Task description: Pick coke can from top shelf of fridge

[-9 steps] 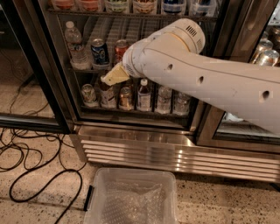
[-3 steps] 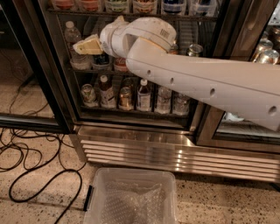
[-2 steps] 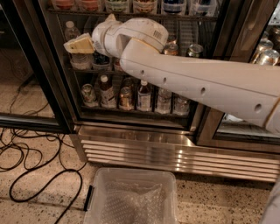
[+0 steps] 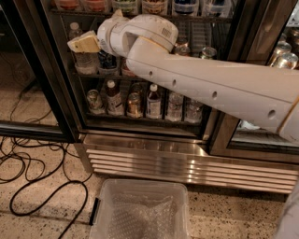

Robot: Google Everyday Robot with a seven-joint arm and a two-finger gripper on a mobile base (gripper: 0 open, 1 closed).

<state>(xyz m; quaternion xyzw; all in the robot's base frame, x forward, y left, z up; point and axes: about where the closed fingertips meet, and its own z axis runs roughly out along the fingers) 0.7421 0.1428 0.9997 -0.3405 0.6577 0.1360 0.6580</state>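
Note:
The fridge (image 4: 46, 84) fills the upper part of the camera view, its dark-framed door open on grey wire racks. My gripper (image 4: 84, 43) is at the upper left, in front of a clear water bottle (image 4: 83, 59) on the middle visible rack. My white arm (image 4: 210, 88) crosses from the right and hides much of that rack. Under the wrist, the base of a reddish can (image 4: 126, 70) and a dark blue can (image 4: 107, 60) show. I cannot tell whether the reddish one is the coke can. The rack above holds several clear plastic tubs, cut off by the frame.
The lower rack holds several bottles and cans (image 4: 140, 100). The ribbed steel base grille (image 4: 187, 158) runs below. A clear plastic bin (image 4: 140, 212) stands on the floor in front. Black cables (image 4: 42, 186) lie at the left. Silver cans (image 4: 285, 53) sit behind the right glass door.
My gripper has moved up and to the left, from in front of a bottle on the lower rack to in front of the water bottle. The arm now covers more of the middle rack.

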